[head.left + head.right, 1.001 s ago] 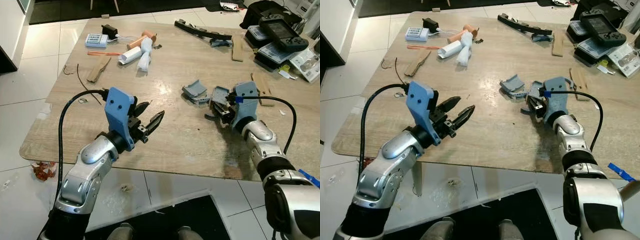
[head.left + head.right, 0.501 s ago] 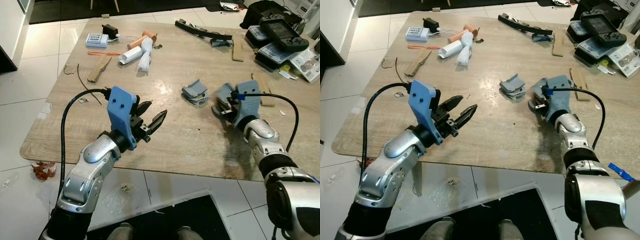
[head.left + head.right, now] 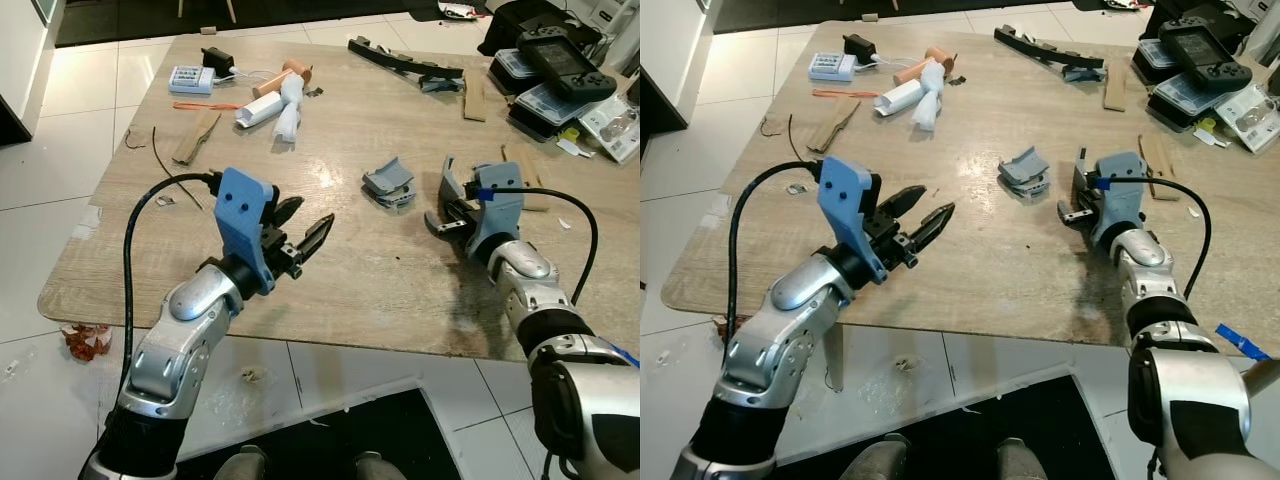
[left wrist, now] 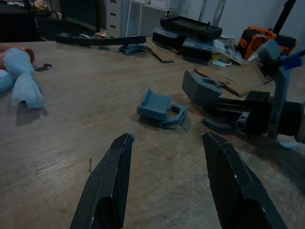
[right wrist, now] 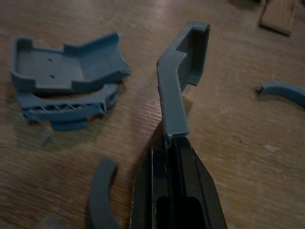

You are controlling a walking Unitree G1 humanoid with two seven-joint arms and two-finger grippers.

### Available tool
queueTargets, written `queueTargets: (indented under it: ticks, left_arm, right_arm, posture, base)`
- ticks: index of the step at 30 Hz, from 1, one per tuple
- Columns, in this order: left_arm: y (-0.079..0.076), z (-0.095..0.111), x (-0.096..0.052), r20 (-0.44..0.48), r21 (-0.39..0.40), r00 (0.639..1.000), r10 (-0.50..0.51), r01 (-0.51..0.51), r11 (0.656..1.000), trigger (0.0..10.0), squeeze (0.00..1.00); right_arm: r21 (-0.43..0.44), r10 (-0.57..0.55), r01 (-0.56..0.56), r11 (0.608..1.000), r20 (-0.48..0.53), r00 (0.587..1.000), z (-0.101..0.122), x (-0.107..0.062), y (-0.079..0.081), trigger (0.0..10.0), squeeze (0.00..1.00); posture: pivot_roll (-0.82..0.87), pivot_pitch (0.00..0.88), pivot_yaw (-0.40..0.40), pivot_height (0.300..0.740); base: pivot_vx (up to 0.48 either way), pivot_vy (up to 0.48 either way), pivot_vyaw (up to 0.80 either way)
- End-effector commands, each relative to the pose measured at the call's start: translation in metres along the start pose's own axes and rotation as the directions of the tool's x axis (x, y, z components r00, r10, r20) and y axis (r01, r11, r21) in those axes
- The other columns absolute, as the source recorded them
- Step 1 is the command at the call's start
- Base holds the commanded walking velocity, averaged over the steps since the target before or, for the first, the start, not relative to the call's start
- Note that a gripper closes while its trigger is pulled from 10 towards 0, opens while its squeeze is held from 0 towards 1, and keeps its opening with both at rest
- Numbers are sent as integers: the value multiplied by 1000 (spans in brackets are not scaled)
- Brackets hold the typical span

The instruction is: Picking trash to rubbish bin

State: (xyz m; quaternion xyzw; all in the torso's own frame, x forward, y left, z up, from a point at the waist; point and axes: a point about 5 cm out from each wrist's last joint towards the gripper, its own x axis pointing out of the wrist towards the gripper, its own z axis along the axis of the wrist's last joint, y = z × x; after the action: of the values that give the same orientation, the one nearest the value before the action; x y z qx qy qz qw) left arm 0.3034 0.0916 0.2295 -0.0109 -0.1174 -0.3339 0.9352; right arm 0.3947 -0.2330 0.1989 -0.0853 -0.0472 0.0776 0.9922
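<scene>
- 2 silver robot arms reach over a pale wood-grain table (image 3: 350, 270) littered with scraps.
- On the robot's right, the right gripper (image 5: 172, 138) has its 2 black fingers pressed together on the lower end of a grey-blue angled plastic piece (image 5: 181, 86) — the piece stands up from the fingertips, lifted off the tabletop.
- Just beside that gripper, towards the robot's left, a grey-blue broken plastic tray fragment (image 3: 390, 183) lies flat on the table, stacked on a second ribbed fragment.
- 2 small curved grey-blue plastic slivers (image 5: 101, 193) lie on the wood near the gripper, 1 on each side of it.
- On the robot's left, the left gripper (image 4: 167, 179) hovers above the table near its front edge, its 2 fingers spread apart with nothing between them.
- At the far left of the table lie a white crumpled paper wad (image 3: 289, 108), a flat brown cardboard strip (image 3: 197, 135) and a small white keypad device (image 3: 192, 79).
- At the back edge, just right of the middle, sits a long black plastic bar (image 3: 405, 60), and at the far right a black handheld controller (image 3: 560, 62) resting on stacked boxes.
</scene>
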Motion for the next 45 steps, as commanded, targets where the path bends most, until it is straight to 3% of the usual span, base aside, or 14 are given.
queueTargets:
  ticks: [1, 3, 4, 6, 7, 10, 17, 22, 24, 25, 27, 29, 36, 45]
  left_arm:
    - [-1, -3, 0, 2, -3, 1000, 7, -7, 1000, 10000, 0]
    - [3, -2, -1, 9, 10, 999, 37, -37, 999, 10000, 0]
    - [11, -1, -5, 21, 16, 994, 109, -109, 994, 10000, 0]
    - [16, 0, -7, 26, 17, 989, 145, -146, 989, 10000, 0]
    - [23, 1, -10, 34, 16, 979, 203, -204, 979, 10000, 0]
    - [40, 0, -22, 41, 28, 946, 322, -323, 946, 10000, 0]
    - [50, 2, -39, 53, 43, 922, 384, -386, 921, 10000, 0]
    - [58, 0, -51, 52, 74, 888, 457, -460, 885, 10000, 0]
    - [66, -5, -61, 40, 75, 838, 545, -546, 834, 10000, 0]
    - [66, -5, -61, 40, 75, 838, 545, -546, 834, 10000, 0]
    - [62, -7, -62, 29, 97, 860, 510, -510, 855, 10000, 0]
    - [61, -8, -62, 24, 98, 869, 495, -495, 864, 10000, 0]
    - [45, -8, -54, 35, 46, 921, 387, -389, 920, 10000, 0]
    - [28, -4, -51, 51, 6, 957, 286, -286, 958, 10000, 0]
  right_arm:
    - [9, 0, -1, 1000, 21, 1000, 0, -1, 1, 0, 0]
    - [23, 0, -2, 1000, 79, 997, 9, 2, 3, 0, 0]
    - [4, 4, -5, 1000, 167, 986, 23, 4, 8, 4353, 0]
    - [0, 2, -2, 1000, 202, 979, 29, 5, 9, 4353, 0]
    - [-10, -7, 10, 1000, 252, 968, 37, 5, 11, 10000, 0]
    - [5, -55, 56, 998, 330, 943, 51, 3, 11, 10000, 0]
    - [25, -165, 165, 986, 308, 937, 50, -6, -2, 10000, 0]
    - [4, -224, 226, 974, 142, 964, 27, -13, -7, 10000, 0]
    - [-18, -304, 305, 952, 56, 951, 13, -25, -11, 10000, 0]
    - [-18, -304, 305, 952, 56, 951, 13, -25, -11, 10000, 0]
    - [-23, -365, 365, 931, -127, 922, -2, -30, -14, 10000, 0]
    - [-17, -399, 401, 916, -145, 906, -2, -33, -15, 10000, 0]
    - [101, -335, 321, 942, 205, 920, 48, -46, 4, 10000, 0]
    - [39, -251, 252, 967, 307, 918, 66, -53, 28, 10000, 0]
  posture:
    - [-1, 250, -7, 740]
    - [-2, 250, -9, 740]
    - [-8, 236, -16, 740]
    - [-8, 236, -16, 740]
    - [-14, 227, -22, 740]
    - [-27, 215, -29, 740]
    - [-31, 200, -49, 740]
    - [-41, 197, -57, 740]
    - [-44, 196, -57, 740]
    - [-44, 196, -57, 740]
    - [-45, 192, -57, 740]
    - [-50, 190, -51, 740]
    - [-60, 183, -47, 740]
    - [-59, 180, -54, 740]
  base:
    - [0, 0, 0]
    - [0, 0, 0]
    - [0, 0, 0]
    - [0, 0, 0]
    - [0, 0, 0]
    - [0, 0, 0]
    - [0, 0, 0]
    - [0, 0, 0]
    - [0, 0, 0]
    - [0, 0, 0]
    - [0, 0, 0]
    - [0, 0, 0]
    - [0, 0, 0]
    - [0, 0, 0]
